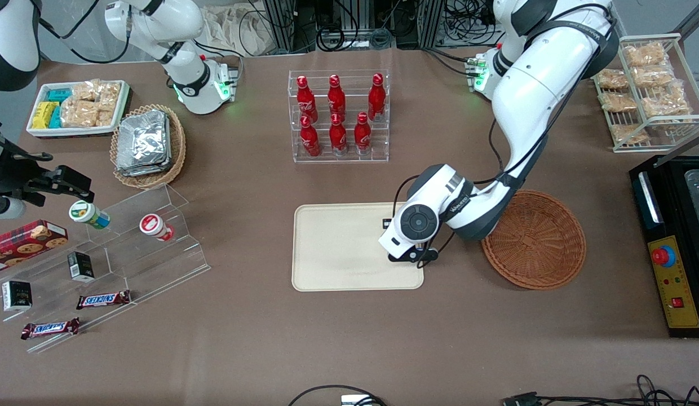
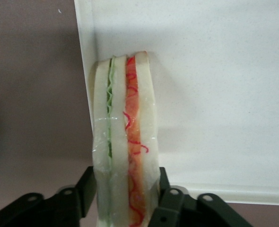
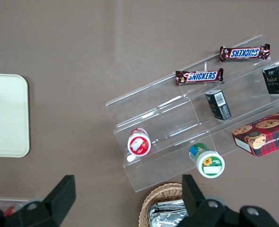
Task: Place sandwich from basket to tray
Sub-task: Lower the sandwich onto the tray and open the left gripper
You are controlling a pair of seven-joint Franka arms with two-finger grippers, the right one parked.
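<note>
The sandwich (image 2: pixel 125 132), a wedge of white bread with green and orange-red layers, stands on edge between the fingers (image 2: pixel 170 198) of my left gripper (image 2: pixel 126 189), which is shut on it. It hangs just above the cream tray (image 2: pixel 201 94), close to the tray's rim and corner. In the front view the gripper (image 1: pixel 408 248) is over the tray (image 1: pixel 338 248) at the end beside the reddish-brown basket (image 1: pixel 534 239), which holds nothing. The arm's wrist hides the sandwich in that view.
A clear rack of red bottles (image 1: pixel 338 115) stands farther from the camera than the tray. A clear stepped stand with snacks (image 1: pixel 129 237), a tan basket of foil packets (image 1: pixel 149 141) and a white bin (image 1: pixel 79 107) lie toward the parked arm's end. A black control box (image 1: pixel 673 248) sits beside the basket.
</note>
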